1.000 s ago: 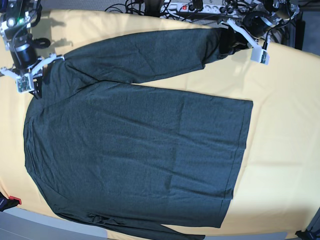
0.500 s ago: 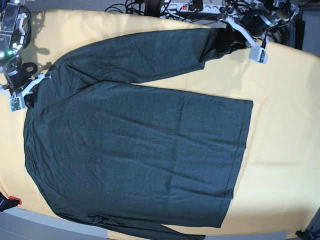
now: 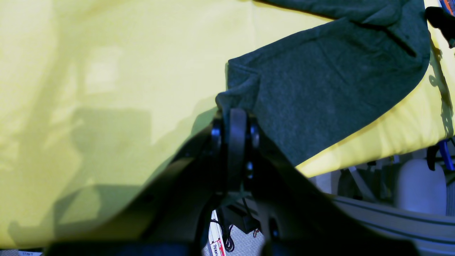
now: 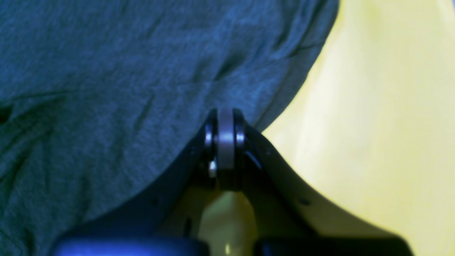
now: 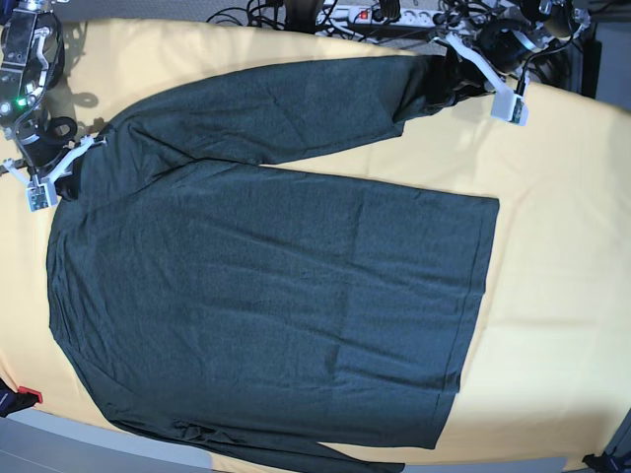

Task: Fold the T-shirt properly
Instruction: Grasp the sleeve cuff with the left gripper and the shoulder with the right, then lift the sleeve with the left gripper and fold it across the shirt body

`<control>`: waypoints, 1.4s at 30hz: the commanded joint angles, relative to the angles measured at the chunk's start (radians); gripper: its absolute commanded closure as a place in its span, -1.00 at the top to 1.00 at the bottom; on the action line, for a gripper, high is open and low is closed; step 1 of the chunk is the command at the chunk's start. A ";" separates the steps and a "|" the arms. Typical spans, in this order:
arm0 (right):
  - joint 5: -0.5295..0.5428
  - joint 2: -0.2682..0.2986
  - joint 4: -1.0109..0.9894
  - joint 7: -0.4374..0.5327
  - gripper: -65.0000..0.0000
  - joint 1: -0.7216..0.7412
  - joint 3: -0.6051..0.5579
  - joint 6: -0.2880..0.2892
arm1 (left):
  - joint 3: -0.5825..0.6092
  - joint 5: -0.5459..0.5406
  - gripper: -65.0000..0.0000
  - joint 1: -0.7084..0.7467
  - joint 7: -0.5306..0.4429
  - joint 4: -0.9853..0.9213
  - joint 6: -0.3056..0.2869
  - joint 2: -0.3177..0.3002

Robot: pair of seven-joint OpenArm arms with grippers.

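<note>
Right now I have both arms on the T-shirt (image 5: 266, 296), one at each end of the same sleeve. My left gripper (image 3: 233, 106) has its jaws pressed together on the cuff of the sleeve (image 3: 320, 89); in the left wrist view a small peak of dark knit rises just ahead of the closed tips, and the rest of the sleeve runs away from them, forward and to the right. Below and to the left of that gripper I see only the yellow cloth (image 3: 106, 89), with the arm's shadow across it. Behind and under the jaws the cloth's edge drops away, and cables and a grey floor show there.

My right gripper (image 4: 224, 113) is likewise clamped shut, pinching a fold of the shirt near the shoulder. In the right wrist view the grey-green fabric fills everything ahead of the tips and off to their left, wrinkled toward the pinch, while the hemmed edge (image 4: 298, 74) curves off just to the right of the jaws, with bare yellow cloth beyond it.

From the base view the shirt's body lies flat and spread across the yellow cloth, well apart from the left gripper (image 5: 463, 74) and starting just beside the right gripper (image 5: 61, 182). The held sleeve stretches between my two grippers along the far edge. The other sleeve (image 5: 296, 453) lies bunched along the near edge, far from both. A power strip (image 5: 380, 15) and tangled cables sit beyond the left gripper.
</note>
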 commanded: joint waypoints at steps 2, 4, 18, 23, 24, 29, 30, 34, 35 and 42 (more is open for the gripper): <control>-0.010 0.019 -0.016 0.028 -1.00 0.013 0.002 0.000 | -0.005 -0.016 -1.00 0.006 -0.018 0.018 -0.007 -0.005; -0.028 0.019 -0.063 0.027 -1.00 0.024 -0.003 0.001 | -0.005 -0.016 -1.00 0.005 -0.018 0.018 -0.007 -0.005; -0.016 0.018 -0.119 -0.002 -1.00 0.027 -0.003 0.060 | -0.008 -0.221 -1.00 0.095 0.119 0.091 -0.303 -0.006; -0.016 0.017 -0.119 -0.003 -1.00 0.027 -0.003 0.060 | -0.008 -0.317 -1.00 0.146 0.166 0.245 -0.428 -0.006; -0.016 0.017 -0.119 -0.003 -1.00 0.027 -0.003 0.060 | -0.008 -0.331 -1.00 0.150 0.165 0.245 -0.428 -0.006; -0.016 0.017 -0.119 -0.011 -1.00 0.027 -0.003 0.060 | -0.005 -0.510 -1.00 0.134 0.147 0.245 -0.428 -0.008; -0.016 0.018 -0.119 -0.011 -1.00 0.027 -0.003 0.060 | -0.002 -0.537 -1.00 0.123 0.147 0.245 -0.428 -0.008; -0.016 0.018 -0.119 -0.011 -1.00 0.027 -0.003 0.060 | 0.021 -0.560 -1.00 0.079 0.146 0.245 -0.428 -0.008; -0.015 0.017 -0.119 -0.011 -1.00 0.027 -0.003 0.060 | 0.024 -0.553 -1.00 0.070 0.140 0.245 -0.428 -0.008; -0.016 0.017 -0.119 -0.027 -1.00 0.027 -0.003 0.060 | 0.025 -0.417 -1.00 -0.017 0.040 0.245 -0.428 -0.008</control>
